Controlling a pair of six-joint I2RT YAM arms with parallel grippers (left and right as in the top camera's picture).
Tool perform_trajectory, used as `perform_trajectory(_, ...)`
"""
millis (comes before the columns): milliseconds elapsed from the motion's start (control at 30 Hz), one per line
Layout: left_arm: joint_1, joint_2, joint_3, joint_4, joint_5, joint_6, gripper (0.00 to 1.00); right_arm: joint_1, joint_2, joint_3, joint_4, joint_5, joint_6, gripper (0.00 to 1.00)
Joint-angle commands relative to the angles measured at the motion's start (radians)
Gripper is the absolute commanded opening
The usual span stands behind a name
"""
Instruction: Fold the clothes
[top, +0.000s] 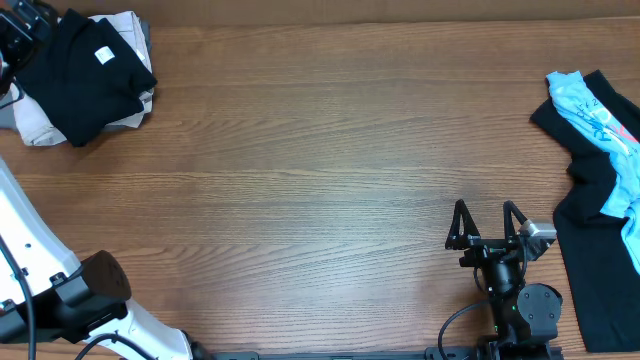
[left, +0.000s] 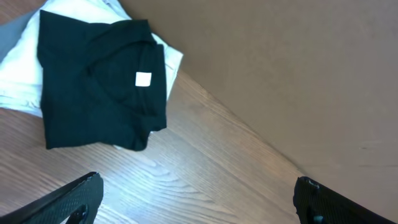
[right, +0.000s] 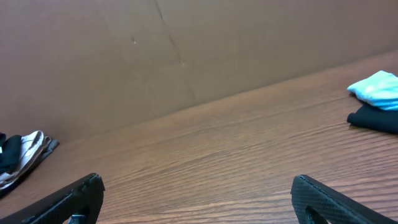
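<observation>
The clothes lie in two heaps. At the far left corner a folded black garment (top: 85, 80) (left: 93, 93) with a small white label (left: 143, 79) rests on cream pieces (top: 130, 35) (left: 18, 81). At the right edge a light blue printed piece (top: 600, 120) (right: 379, 89) is draped over a spread black one (top: 600, 270) (right: 376, 118). My left gripper (top: 22, 30) (left: 196, 199) is by the folded stack, open over bare wood, holding nothing. My right gripper (top: 485, 222) (right: 198, 199) stands open near the front edge, left of the spread black piece, with nothing between its fingers.
A brown wall (left: 298, 68) (right: 186, 50) runs along the table's back edge. The wooden table (top: 320, 170) lies between the two heaps. The left arm's white and black links fill the front left corner. The folded stack (right: 22, 155) shows far off in the right wrist view.
</observation>
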Motion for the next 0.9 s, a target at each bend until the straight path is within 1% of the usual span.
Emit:
perform_trajectory(0,-0.021,-0.076,-0.031,-0.028,-0.106,0.063,1.00,0.005,-0.010,-0.011,0.007,-0.002,-0.006,1.00)
perform_trajectory(100,-0.064,-0.157,-0.135,-0.037,-0.195,0.068,1.00,0.005,-0.010,-0.011,0.007,-0.002,-0.006,1.00)
perform_trajectory(167,-0.103,-0.228,-0.241,-0.036,-0.249,0.068,1.00,0.004,-0.010,-0.011,0.007,-0.002,-0.006,1.00)
perform_trajectory(233,-0.151,-0.311,-0.372,-0.031,-0.300,0.069,1.00,0.004,-0.010,-0.011,0.007,-0.002,-0.006,1.00)
perform_trajectory(300,-0.197,-0.399,-0.508,-0.009,-0.408,0.074,1.00,0.005,-0.010,-0.011,0.007,-0.002,-0.006,1.00)
perform_trajectory(333,-0.218,-0.441,-0.570,0.008,-0.433,0.070,1.00,0.005,-0.010,-0.011,0.007,-0.002,-0.006,1.00)
perform_trajectory(433,-0.280,-0.580,-0.771,0.089,-0.435,0.078,0.99,0.005,-0.010,-0.011,0.007,-0.002,-0.006,1.00)
perform_trajectory(600,-0.388,-0.807,-1.100,0.259,-0.435,0.143,1.00,0.004,-0.010,-0.011,0.007,-0.002,-0.006,1.00)
perform_trajectory(700,-0.431,-0.955,-1.318,0.410,-0.414,0.143,1.00,0.005,-0.010,-0.011,0.007,-0.002,-0.006,1.00)
perform_trajectory(800,-0.439,-1.108,-1.535,0.589,-0.355,0.144,1.00,0.005,-0.010,-0.011,0.007,-0.002,-0.006,1.00)
perform_trajectory(867,-0.439,-1.200,-1.667,0.695,-0.322,0.172,1.00,0.005,-0.010,-0.011,0.007,-0.002,-0.006,1.00)
